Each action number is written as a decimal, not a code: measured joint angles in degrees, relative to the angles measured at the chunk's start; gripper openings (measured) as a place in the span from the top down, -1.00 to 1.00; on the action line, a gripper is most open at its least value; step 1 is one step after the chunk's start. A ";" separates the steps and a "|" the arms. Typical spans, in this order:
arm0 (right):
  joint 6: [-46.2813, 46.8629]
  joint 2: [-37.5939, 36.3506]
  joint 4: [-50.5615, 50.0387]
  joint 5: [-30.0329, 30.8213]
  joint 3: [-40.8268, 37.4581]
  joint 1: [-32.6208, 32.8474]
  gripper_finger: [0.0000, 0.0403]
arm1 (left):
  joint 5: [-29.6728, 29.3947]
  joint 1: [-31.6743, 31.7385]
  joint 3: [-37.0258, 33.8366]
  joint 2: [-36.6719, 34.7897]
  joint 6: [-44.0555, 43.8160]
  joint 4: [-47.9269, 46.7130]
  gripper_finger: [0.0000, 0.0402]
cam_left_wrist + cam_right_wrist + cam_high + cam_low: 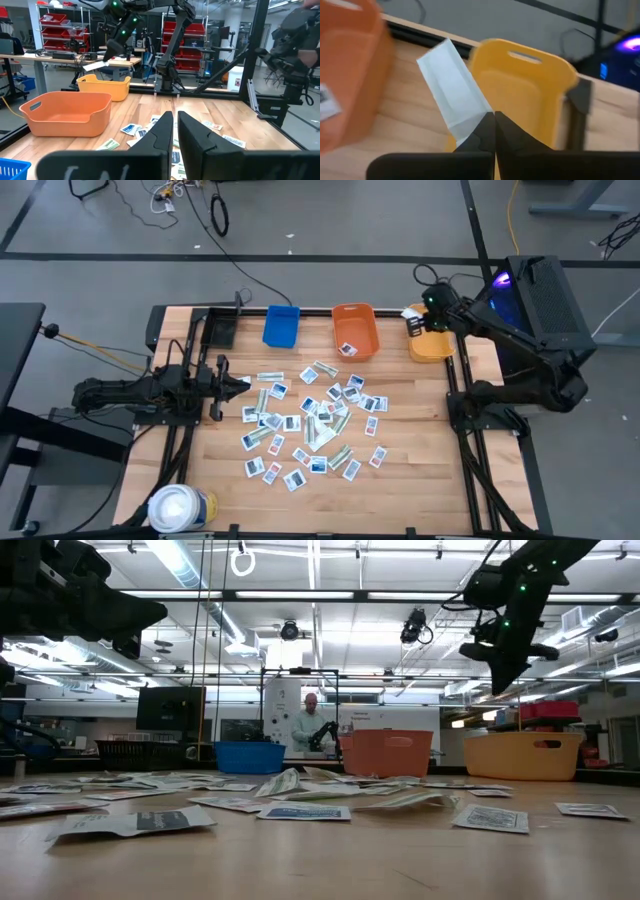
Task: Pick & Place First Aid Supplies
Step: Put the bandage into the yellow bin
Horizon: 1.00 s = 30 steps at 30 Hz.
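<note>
Wooden planks make up the surface (410,480), framed by dark rails and standing on a grey floor with cables. Along its far edge sit four bins: a black bin on the left, then a blue bin, an orange bin (355,330) in the middle with one packet lying inside, and a yellow bin (431,345) on the right. Dozens of packets (315,420), white with blue or red print plus a few pale greenish strips, lie scattered flat over the middle of the surface, nearer than the bins. A white tub (180,508) with a yellow and blue band stands at the near left corner.

The right end effector (494,116) hangs in the air above the yellow bin's left edge, between that bin and the orange one. Its fingers are pinched together on one white packet (452,95), which sticks out flat from the tips, clear of the surface and of both bins. From the low camera this arm shows high at the right, over the yellow bin.

The left end effector (175,122) hangs well above the left side of the surface, just beside the leftmost packets and pointing toward the heap. Its fingers stand narrow, only a slim gap between them, with nothing between them.

Beyond the far edge, the room holds red shelving, desks and ceiling lights, and a person (309,725) stands well behind the bins.
</note>
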 joint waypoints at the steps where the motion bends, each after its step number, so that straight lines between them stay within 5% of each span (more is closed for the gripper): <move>1: 0.29 0.00 -0.66 0.53 0.00 -0.71 1.00 | 0.01 -0.02 0.00 0.00 0.00 0.00 0.84; 30: 7.85 -6.66 -9.63 0.19 -0.02 0.14 1.00 | 0.00 0.00 -0.01 0.00 0.00 0.00 0.84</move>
